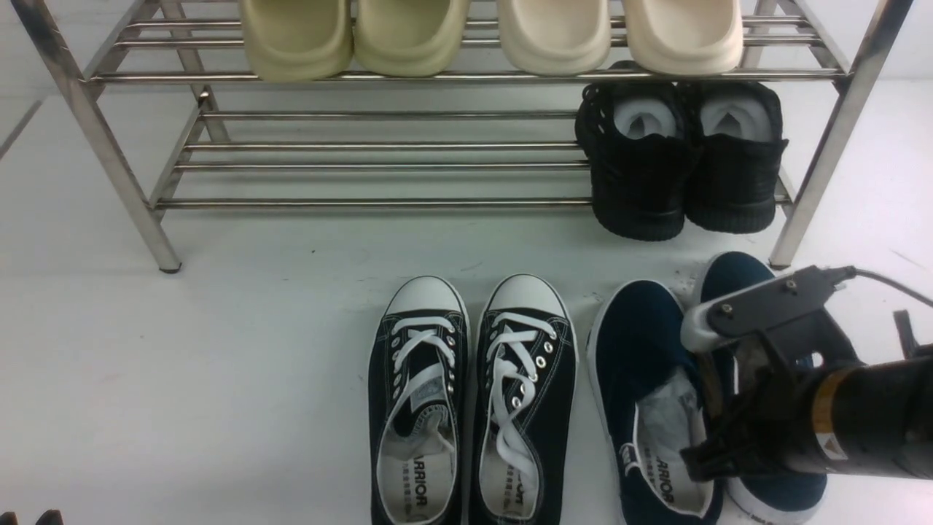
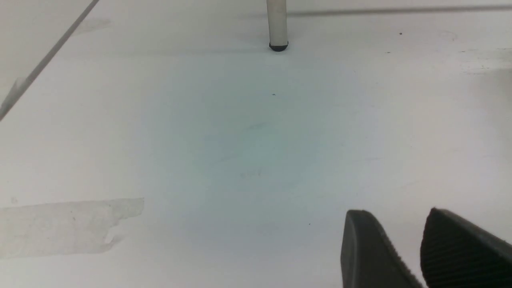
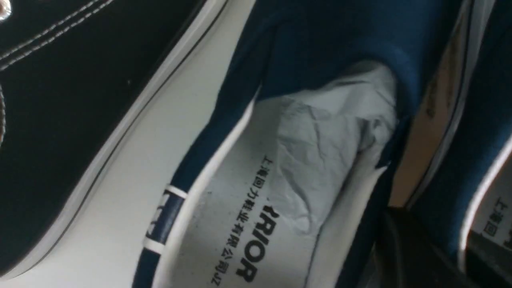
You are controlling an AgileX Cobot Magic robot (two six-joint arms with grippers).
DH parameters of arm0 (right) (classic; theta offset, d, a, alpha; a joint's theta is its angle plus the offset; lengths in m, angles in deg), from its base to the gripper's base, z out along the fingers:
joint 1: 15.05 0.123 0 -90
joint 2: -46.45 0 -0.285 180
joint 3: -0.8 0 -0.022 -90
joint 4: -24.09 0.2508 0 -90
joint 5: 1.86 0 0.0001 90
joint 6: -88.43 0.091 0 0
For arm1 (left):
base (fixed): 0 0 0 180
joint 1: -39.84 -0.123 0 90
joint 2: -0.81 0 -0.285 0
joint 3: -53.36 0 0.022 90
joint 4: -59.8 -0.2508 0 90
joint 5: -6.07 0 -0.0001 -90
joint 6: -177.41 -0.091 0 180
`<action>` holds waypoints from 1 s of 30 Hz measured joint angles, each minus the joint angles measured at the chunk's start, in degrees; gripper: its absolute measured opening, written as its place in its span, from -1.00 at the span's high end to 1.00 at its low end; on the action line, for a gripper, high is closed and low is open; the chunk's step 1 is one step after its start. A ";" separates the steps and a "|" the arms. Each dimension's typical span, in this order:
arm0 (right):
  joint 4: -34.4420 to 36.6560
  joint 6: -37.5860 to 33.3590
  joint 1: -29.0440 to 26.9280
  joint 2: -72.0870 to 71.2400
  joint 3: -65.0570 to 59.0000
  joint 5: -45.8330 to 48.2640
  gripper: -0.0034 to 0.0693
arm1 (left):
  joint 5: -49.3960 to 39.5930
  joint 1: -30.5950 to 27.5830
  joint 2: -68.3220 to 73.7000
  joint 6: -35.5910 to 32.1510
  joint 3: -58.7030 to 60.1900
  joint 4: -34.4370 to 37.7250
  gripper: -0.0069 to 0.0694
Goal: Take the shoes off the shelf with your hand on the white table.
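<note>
Navy shoes (image 1: 641, 343): off shelf (image 1: 379, 166), down on counter (image 1: 240, 379), just beside black lace-ups (image 1: 474, 394) | right claw (image 1: 714, 445): closed on the right shoe's inner wall, likely to set it down beside its mate | left claw (image 2: 400, 224): parted, empty, hangs over bare counter.

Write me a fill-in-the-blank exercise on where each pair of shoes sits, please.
The four cream slides sit on the shelf's ____ tier. The all-black shoes sit on its ____ tier. On the white table, the navy slip-ons lie to the ____ of the black lace-up sneakers.
Missing: upper; lower; right.
</note>
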 joint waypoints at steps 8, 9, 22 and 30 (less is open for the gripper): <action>1.64 -0.78 0.00 1.92 0.00 -1.30 0.76 | 0.00 0.00 0.00 0.00 0.00 0.00 0.19; 2.02 -0.78 0.00 1.92 0.00 -1.48 0.74 | 0.00 0.00 0.00 0.00 0.00 0.00 0.19; 13.64 -10.36 -0.56 2.30 0.00 -1.74 0.27 | 0.00 0.00 0.00 0.00 0.00 0.00 0.19; 18.53 -14.49 -0.56 1.63 0.00 0.04 -0.49 | 0.00 0.00 0.00 0.00 0.00 0.00 0.19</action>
